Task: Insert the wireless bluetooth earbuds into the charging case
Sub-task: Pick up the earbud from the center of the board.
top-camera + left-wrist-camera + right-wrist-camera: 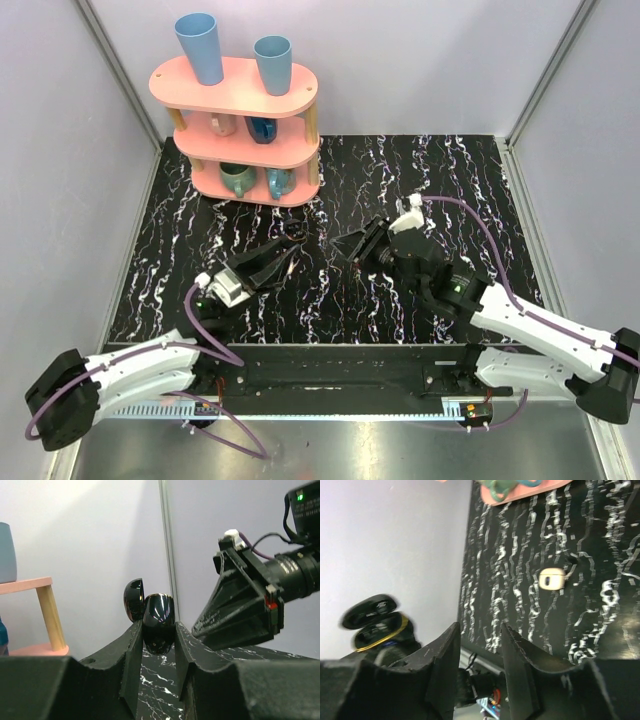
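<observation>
My left gripper (157, 630) is shut on the charging case (159, 612), a glossy black shell held above the table with its lid (134, 600) swung open. From overhead the case (293, 232) sits at the tip of the left gripper (283, 252). The right wrist view shows the open case (375, 622) at far left with a gold rim; its inside is too dark to read. One cream-white earbud (551, 579) lies on the black marble table. My right gripper (480, 627) is open and holds nothing. It hovers just right of the case (352, 245).
A pink three-tier shelf (245, 130) with mugs and two blue cups stands at the back left of the black marble tabletop (450, 190). White walls close in the left, back and right. The right arm's fingers (240, 610) are close beside the case.
</observation>
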Action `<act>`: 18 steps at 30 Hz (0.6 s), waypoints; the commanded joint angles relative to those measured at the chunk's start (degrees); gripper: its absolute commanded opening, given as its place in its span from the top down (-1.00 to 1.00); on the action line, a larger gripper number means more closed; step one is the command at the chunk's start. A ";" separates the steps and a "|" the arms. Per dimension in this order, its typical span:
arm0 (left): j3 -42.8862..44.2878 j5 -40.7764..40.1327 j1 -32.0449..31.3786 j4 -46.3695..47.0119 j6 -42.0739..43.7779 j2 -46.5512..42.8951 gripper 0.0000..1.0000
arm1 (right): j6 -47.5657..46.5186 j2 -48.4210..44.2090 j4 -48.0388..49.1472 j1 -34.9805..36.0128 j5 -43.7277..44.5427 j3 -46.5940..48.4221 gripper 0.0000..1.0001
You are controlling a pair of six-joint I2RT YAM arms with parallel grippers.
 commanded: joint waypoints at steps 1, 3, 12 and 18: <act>-0.15 -3.31 -0.19 15.74 2.07 -2.53 1.00 | -0.66 -2.09 -5.89 -3.29 7.09 -3.74 0.07; -0.86 -4.72 -0.19 13.12 3.12 -4.81 1.00 | -0.99 -3.06 -6.43 -4.10 7.60 -6.46 0.05; -0.16 -7.19 0.07 3.44 3.13 -12.56 1.00 | -10.30 4.13 -0.73 -10.26 -8.27 -2.28 -0.11; 0.19 -7.63 0.25 1.26 1.37 -12.64 1.00 | -8.31 14.59 -2.11 -13.92 -13.39 0.12 -0.14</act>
